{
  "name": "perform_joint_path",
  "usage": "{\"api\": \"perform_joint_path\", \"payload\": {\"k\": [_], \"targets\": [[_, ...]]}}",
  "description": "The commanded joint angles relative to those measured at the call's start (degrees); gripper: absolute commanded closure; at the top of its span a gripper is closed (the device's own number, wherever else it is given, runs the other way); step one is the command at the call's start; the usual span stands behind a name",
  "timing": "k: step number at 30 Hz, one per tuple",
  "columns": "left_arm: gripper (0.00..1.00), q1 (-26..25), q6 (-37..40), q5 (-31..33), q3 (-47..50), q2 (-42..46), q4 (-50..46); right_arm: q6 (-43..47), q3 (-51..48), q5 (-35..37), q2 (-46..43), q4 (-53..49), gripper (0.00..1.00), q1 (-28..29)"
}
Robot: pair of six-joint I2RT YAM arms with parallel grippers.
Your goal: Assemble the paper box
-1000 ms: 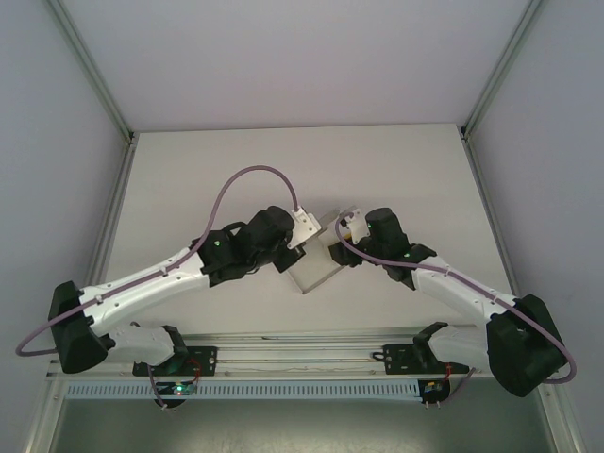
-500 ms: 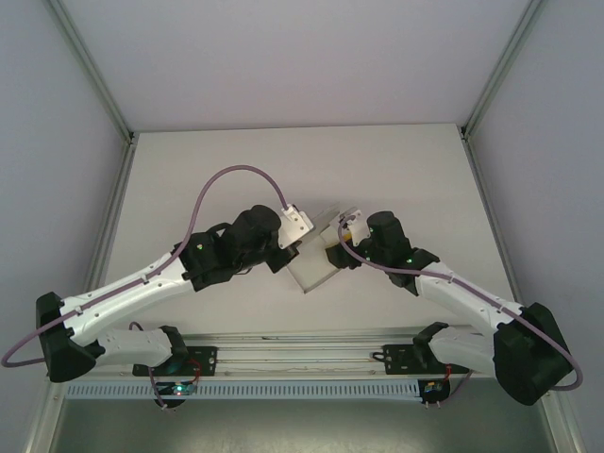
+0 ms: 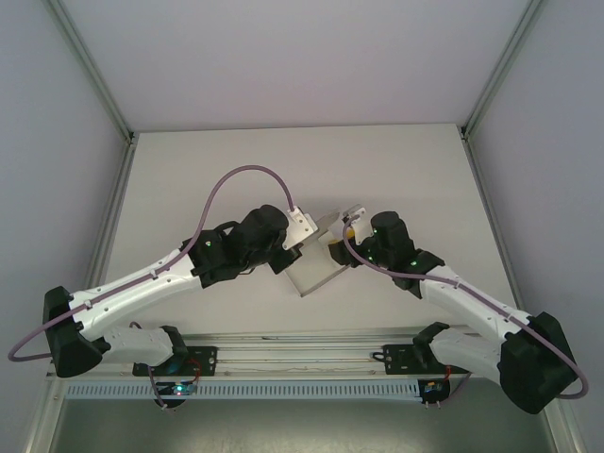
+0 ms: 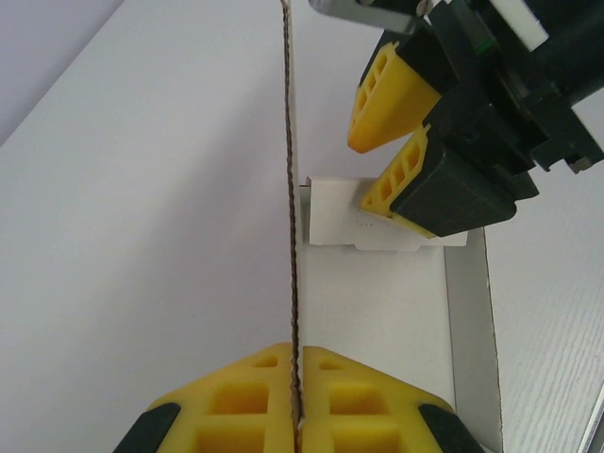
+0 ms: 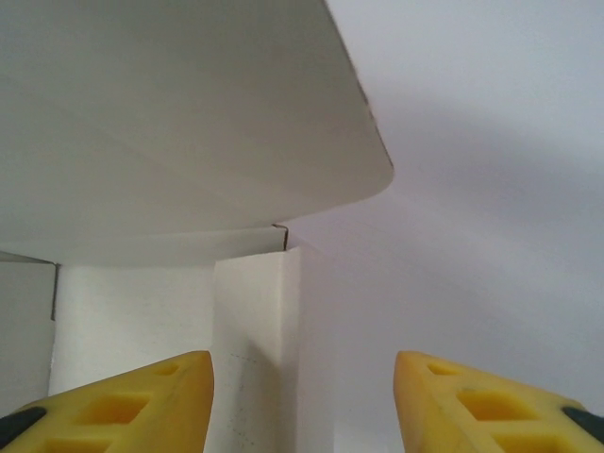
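Observation:
The paper box (image 3: 317,271), white card and partly folded, lies open at mid-table between both arms. My left gripper (image 3: 292,253) is shut on the box's raised lid, which the left wrist view shows edge-on between the yellow fingers (image 4: 245,396). My right gripper (image 3: 335,248) stands open at the box's far right end. In the left wrist view its lower finger (image 4: 396,179) rests against a small folded end flap (image 4: 330,212). In the right wrist view a box corner (image 5: 260,321) stands between the spread fingertips, under a curved flap (image 5: 189,113).
The white table (image 3: 189,179) stretches bare around the box, bounded by metal frame rails (image 3: 113,217) left and right. Both arm bases sit on the rail at the near edge (image 3: 302,354). A purple cable (image 3: 236,179) loops above the left arm.
The left arm's elbow swung left and partly back while its wrist stayed at the box. The right arm shifted slightly right. The box has barely moved.

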State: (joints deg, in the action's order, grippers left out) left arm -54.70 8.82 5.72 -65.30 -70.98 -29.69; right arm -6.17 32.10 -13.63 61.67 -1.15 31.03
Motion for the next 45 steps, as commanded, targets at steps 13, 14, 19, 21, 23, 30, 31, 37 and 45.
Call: {"api": "perform_joint_path", "payload": {"k": [13, 14, 19, 21, 23, 30, 31, 37, 45], "targets": [[1.0, -0.7, 0.0, 0.6, -1.9, 3.4, 0.2, -1.4, -1.7, 0.4, 0.8, -0.1, 0.57, 0.6], [1.0, -0.7, 0.0, 0.5, -1.9, 3.4, 0.1, -1.3, -1.6, 0.3, 0.6, -0.2, 0.58, 0.5], [1.0, -0.7, -0.2, -0.9, -1.8, 3.8, 0.2, -1.0, -1.2, 1.4, 0.5, -0.6, 0.68, 0.6], [1.0, -0.8, -0.4, -1.4, -2.1, 3.8, 0.3, -0.7, -0.9, 2.7, 1.0, -0.7, 0.72, 0.9], [1.0, -0.7, -0.5, -1.7, -2.7, 3.7, 0.2, -0.4, -0.5, 5.9, 1.7, -1.0, 0.82, 1.8], [1.0, -0.7, -1.8, -1.7, -10.5, 1.0, -1.3, 1.8, 1.8, 25.3, 6.4, -1.6, 1.0, 8.4], [1.0, -0.7, -1.9, -1.6, -11.7, 0.7, -1.8, 2.2, 2.4, 27.7, 7.0, -1.9, 1.0, 9.1], [1.0, -0.7, -7.1, 0.0, -17.0, 0.0, -3.8, 9.3, 4.8, 53.6, 12.1, -1.6, 1.0, 16.9], [1.0, -0.7, -11.4, 3.0, -16.7, 2.0, -3.1, 17.4, 6.0, 72.6, 20.1, -2.0, 1.0, 19.7]]}}
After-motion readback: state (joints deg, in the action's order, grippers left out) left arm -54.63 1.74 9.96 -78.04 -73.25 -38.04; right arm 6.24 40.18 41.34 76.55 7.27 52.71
